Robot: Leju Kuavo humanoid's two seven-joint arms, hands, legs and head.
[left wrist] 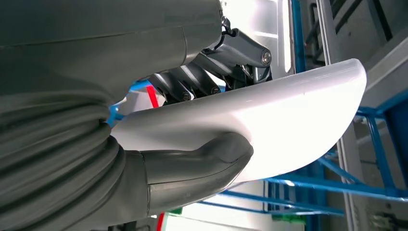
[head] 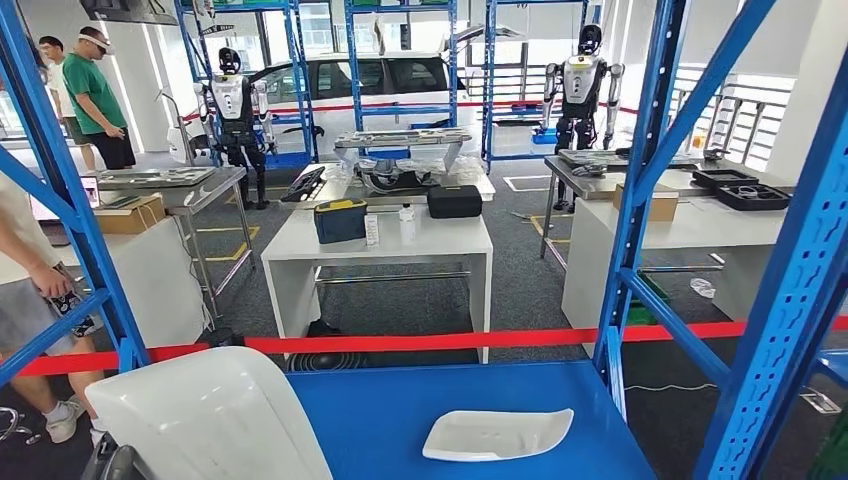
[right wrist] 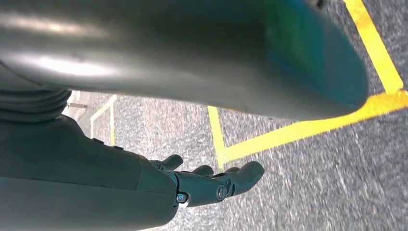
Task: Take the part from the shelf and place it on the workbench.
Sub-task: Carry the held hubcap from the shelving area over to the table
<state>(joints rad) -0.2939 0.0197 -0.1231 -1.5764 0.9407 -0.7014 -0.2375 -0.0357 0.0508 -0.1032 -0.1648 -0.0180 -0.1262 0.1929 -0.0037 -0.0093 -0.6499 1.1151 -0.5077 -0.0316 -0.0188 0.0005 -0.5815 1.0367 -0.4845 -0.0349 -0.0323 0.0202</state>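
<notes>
White part (head: pixel 215 420), blue shelf (head: pixel 400 410), red tape (head: pixel 420 342)

The left hand (left wrist: pixel 202 120) is covering part of the white part (left wrist: pixel 288 125); the head view's lower edge is cropping that part.

Robot workshop, blue racking (head: pixel 655 180), workbenches (head: pixel 380 245), humanoid robots (head: pixel 236 110)

Counted on and above the blue shelf: two white parts, a large one (head: pixel 205 420) gripped at lower left and a smaller one (head: pixel 497 434) lying flat. Beyond the red tape: two standing humanoid robots (head: pixel 236 105) (head: pixel 583 85), one white car (head: pixel 365 85), two dark cases (head: pixel 340 220) (head: pixel 455 201), three people at left.
</notes>
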